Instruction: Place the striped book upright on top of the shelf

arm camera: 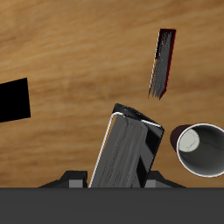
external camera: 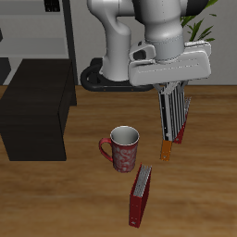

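Striped book (external camera: 168, 118) clamped in gripper (external camera: 172, 93), hanging upright off the table, not yet at the shelf (external camera: 35, 111).

Fingers closed on the book's upper edge; in the wrist view the book (arm camera: 125, 150) sits right under the gripper (arm camera: 122, 179), a bit tilted. Shelf stands well off to the side, its top well above the book's lower edge. Mug (external camera: 121, 148) lies nearby, off the path. Judgement: raise first, carry across with the book vertical, lower until the bottom edge sits flat before letting go.
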Controlling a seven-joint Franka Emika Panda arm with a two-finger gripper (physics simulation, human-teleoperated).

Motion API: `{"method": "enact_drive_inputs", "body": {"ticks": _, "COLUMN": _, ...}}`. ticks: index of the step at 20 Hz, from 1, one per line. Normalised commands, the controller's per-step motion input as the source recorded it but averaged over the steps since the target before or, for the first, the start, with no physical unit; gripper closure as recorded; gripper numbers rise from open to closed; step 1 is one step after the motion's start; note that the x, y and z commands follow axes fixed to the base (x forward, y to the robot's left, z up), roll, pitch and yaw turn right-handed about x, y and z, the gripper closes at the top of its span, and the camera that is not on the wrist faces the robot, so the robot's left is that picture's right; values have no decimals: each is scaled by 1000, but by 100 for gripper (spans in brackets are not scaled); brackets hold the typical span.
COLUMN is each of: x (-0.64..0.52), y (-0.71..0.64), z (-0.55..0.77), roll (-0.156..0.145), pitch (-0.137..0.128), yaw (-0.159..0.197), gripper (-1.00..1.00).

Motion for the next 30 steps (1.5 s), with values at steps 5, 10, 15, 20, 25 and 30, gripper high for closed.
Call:
{"method": "enact_drive_inputs", "body": {"ticks": 5, "x": -566, "y": -345, "z": 525, "roll": 74, "pitch": 1, "yaw": 42, "gripper": 100}}
{"method": "enact_drive_inputs", "body": {"ticks": 10, "x": -519, "y": -383, "z": 470, "roll": 82, "pitch": -22, "yaw": 54, "gripper": 100}}
{"method": "enact_drive_inputs", "body": {"ticks": 15, "x": -435, "y": -434, "z": 290, "roll": 91, "pitch": -13, "yaw": 99, "gripper": 100}}
{"method": "enact_drive_inputs", "body": {"ticks": 20, "x": -184, "y": -794, "z": 128, "roll": -116, "pitch": -32, "yaw": 10, "gripper": 100}}
{"method": "enact_drive_inputs", "body": {"ticks": 25, "x": -195, "y": -796, "z": 5, "roll": -158, "pitch": -2, "yaw": 38, "gripper": 100}}
{"method": "enact_drive_inputs", "body": {"ticks": 30, "x": -287, "y": -787, "z": 91, "roll": -263, "pitch": -65, "yaw": 27, "gripper": 100}}
